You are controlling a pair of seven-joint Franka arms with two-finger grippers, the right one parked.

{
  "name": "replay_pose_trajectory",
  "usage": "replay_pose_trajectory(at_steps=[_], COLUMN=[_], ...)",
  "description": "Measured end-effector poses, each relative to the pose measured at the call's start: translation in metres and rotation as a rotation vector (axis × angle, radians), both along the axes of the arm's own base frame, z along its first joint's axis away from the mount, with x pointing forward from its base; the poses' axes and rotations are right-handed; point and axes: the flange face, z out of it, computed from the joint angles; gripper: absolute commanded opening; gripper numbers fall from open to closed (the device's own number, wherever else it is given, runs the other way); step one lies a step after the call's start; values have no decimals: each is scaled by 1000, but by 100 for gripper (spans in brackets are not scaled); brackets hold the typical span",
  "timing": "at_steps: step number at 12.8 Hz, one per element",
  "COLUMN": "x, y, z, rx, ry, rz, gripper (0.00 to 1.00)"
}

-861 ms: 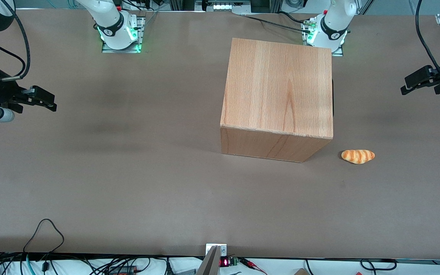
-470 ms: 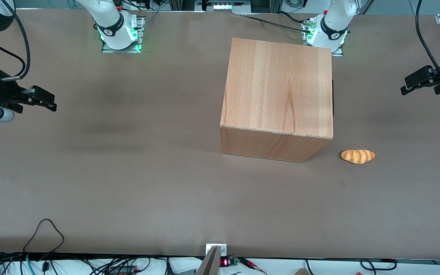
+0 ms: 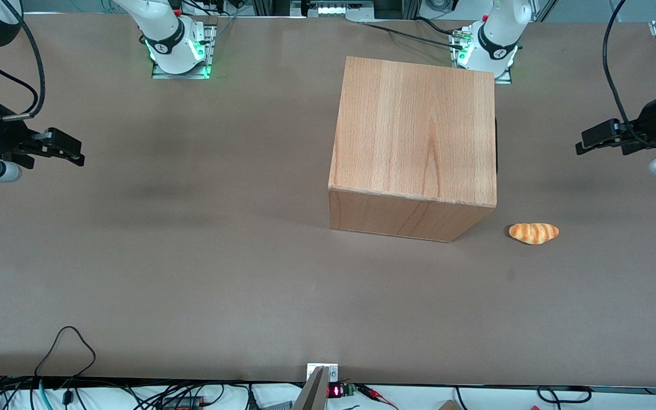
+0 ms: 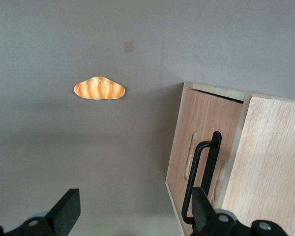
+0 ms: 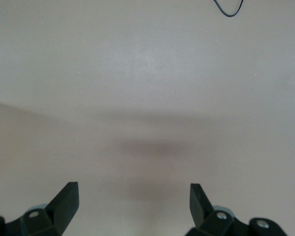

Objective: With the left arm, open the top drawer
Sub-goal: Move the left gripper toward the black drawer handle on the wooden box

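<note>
The whole surface was viewed steeply from above at the front. The cabinet and bread roll were shared with the closer left wrist view.

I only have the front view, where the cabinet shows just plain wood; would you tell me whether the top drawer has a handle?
Observer: Yes. The left wrist view shows a long black bar handle on the top drawer, facing the working arm's end of the table.
Operator: Thank you. Is the gripper ready to take it?
Observer: The gripper hangs apart from the cabinet, and the wrist view shows its fingers open and empty.
</note>
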Motion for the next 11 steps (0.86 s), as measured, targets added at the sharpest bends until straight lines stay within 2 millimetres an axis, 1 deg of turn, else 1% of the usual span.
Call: replay_pose_trajectory(at_steps=[1,2,6,8,9,11], x=[2,4,18,18,18,17], y=[-2,-4,-14,-16,-16,-16], z=[-5,-15,-66,-92,-100,-106], rx=[-22,-37,-57,-63,-66,-81], ry=[13,37,154,246,274,292], rz=[0,-1,-22,-32,-40,-89], gripper=[100,100,100,100,100,100])
